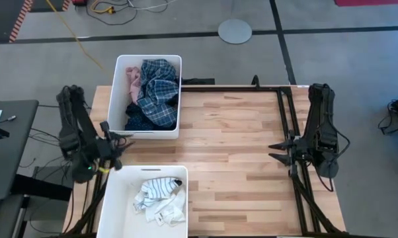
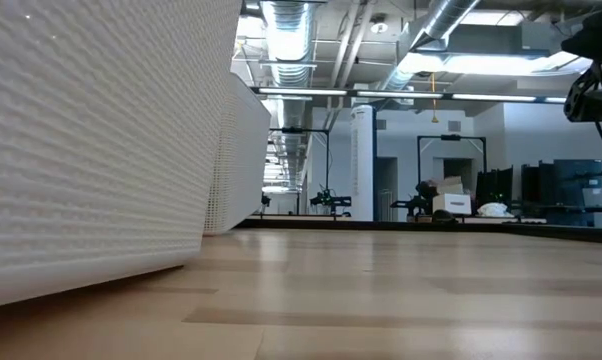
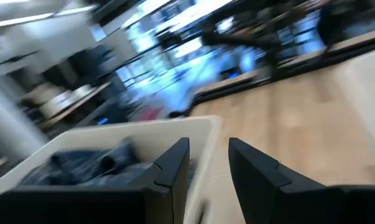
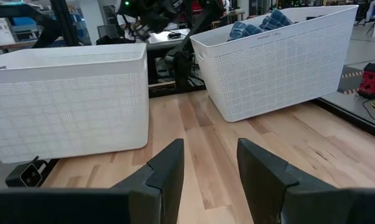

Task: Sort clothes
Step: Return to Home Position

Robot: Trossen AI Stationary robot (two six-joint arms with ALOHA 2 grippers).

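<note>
My left claw (image 1: 121, 149) and right claw (image 1: 272, 152) are both matte black. The pale honey wooden plank surface (image 1: 232, 152) is streaked lighter and darker, board by board. One white perforated plastic bin (image 1: 118, 73) shows a blue-and-white plaid shirt (image 1: 158, 92), a soft pink shirt (image 1: 131, 80) and a navy piece (image 1: 138, 120) with small light dots. In the other white plastic bin (image 1: 116, 198), the white socks (image 1: 160, 198) include one banded with dark stripes.

The blue plaid shirt (image 1: 158, 92) lies crumpled over a navy piece (image 1: 138, 120), with the pink shirt (image 1: 132, 80) alongside, in a white bin (image 1: 113, 99) on the worktop's (image 1: 238, 145) left side. The white and striped socks (image 1: 160, 198) lie bunched in a second bin (image 1: 146, 169), also on the worktop's left side.
</note>
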